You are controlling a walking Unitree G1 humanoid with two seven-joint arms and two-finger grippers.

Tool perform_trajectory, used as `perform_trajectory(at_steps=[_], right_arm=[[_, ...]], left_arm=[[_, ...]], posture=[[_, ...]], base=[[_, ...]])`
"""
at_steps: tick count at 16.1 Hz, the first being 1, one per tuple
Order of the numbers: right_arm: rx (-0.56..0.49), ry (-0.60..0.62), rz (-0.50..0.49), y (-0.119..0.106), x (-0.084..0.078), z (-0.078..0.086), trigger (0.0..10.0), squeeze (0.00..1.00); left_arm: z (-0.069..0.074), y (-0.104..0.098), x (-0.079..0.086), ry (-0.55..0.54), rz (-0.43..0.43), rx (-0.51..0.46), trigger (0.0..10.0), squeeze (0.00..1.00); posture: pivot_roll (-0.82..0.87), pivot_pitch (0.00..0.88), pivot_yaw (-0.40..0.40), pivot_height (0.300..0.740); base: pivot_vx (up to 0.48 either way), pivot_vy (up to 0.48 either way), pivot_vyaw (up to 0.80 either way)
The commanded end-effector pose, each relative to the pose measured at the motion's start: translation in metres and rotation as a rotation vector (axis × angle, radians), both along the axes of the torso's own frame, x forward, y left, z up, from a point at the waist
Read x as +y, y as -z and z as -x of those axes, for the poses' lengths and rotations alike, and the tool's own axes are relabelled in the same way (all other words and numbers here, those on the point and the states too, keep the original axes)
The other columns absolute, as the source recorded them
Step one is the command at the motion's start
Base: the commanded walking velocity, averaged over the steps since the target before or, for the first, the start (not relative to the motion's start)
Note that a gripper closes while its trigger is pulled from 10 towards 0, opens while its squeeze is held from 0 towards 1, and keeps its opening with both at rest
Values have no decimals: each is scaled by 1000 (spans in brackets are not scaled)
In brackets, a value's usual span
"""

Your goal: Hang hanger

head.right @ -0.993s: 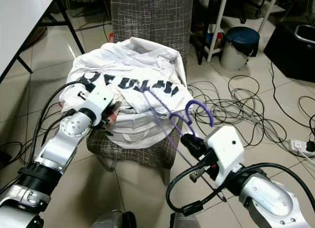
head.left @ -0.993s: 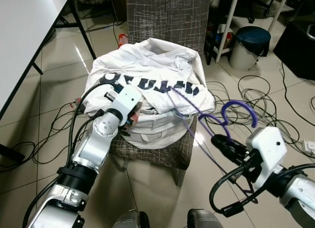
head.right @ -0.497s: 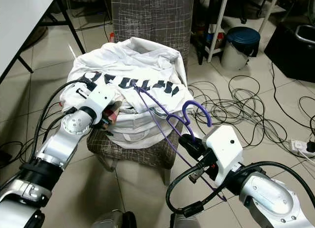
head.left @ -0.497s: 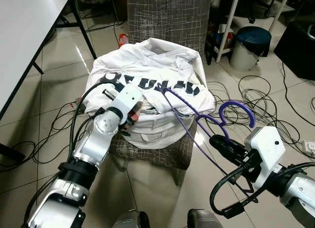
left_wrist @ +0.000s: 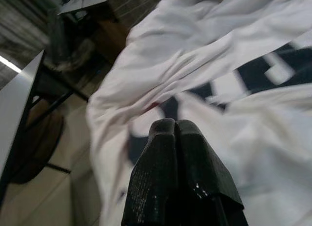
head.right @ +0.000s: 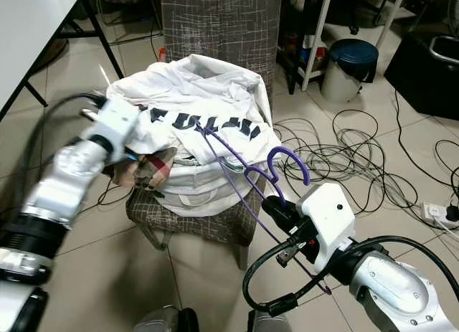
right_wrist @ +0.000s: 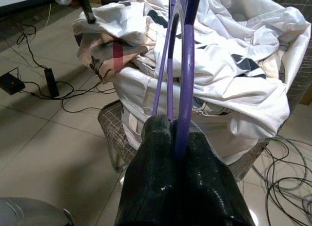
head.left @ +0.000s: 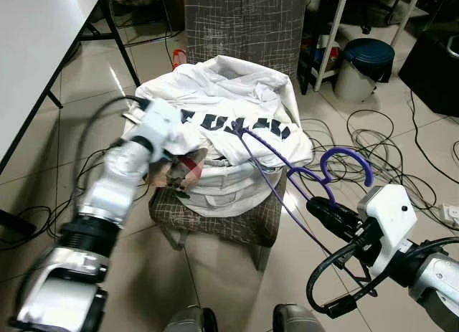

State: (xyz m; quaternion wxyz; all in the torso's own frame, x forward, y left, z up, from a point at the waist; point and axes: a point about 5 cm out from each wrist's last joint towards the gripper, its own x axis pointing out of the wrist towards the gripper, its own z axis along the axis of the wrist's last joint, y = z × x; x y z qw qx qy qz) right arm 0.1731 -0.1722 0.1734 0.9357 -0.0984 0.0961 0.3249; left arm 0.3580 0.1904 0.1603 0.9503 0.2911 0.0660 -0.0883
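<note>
My right gripper [head.right: 276, 206] is closed on the purple hanger [head.left: 287, 171], holding it at the neck, just under the hook. My left gripper [left_wrist: 173, 128] has its fingers pressed together with nothing between them; it is at the left edge of the white shirt [head.left: 229, 117], which lies piled on the chair [head.left: 244, 16]. In the eye views the left arm looks blurred.

The hanger is in the air beside the right front of the chair. Its far shoulder tip touches the shirt near the black letters. The long axis runs from that tip back and down toward me, so it is slanted, and the hook opens away to my right, over the cables [head.left: 380, 142] on the floor.

To do this step well, I think I should keep the grip firm at the neck so the hanger cannot twist. I should also take care that the far tip does not catch in the cloth.
</note>
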Motion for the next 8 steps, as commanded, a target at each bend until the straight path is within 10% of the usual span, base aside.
perform_trajectory(at_steps=[1,4,6,7,8], right_arm=[[-3,4,1,-2,-2,1,10000,0],[1,-9,-5,-2,-1,0,10000,0],[6,-23,-9,0,1,-1,10000,0],[7,-24,-9,0,1,-1,10000,0],[6,-27,-9,0,2,-2,10000,0]], left_arm=[[-3,-17,16,-43,9,-33,0,0],[-4,-37,42,-114,6,-70,0,0],[8,-35,-10,274,91,-19,0,0],[15,-32,-25,381,108,-1,10000,0],[28,-23,-44,507,142,50,10000,0]], posture=[[-205,111,99,740],[-190,113,92,740],[-178,114,85,740],[-178,113,86,740],[-182,114,90,740]], base=[[0,0,0],[0,0,0],[0,0,0],[0,0,0],[0,0,0]])
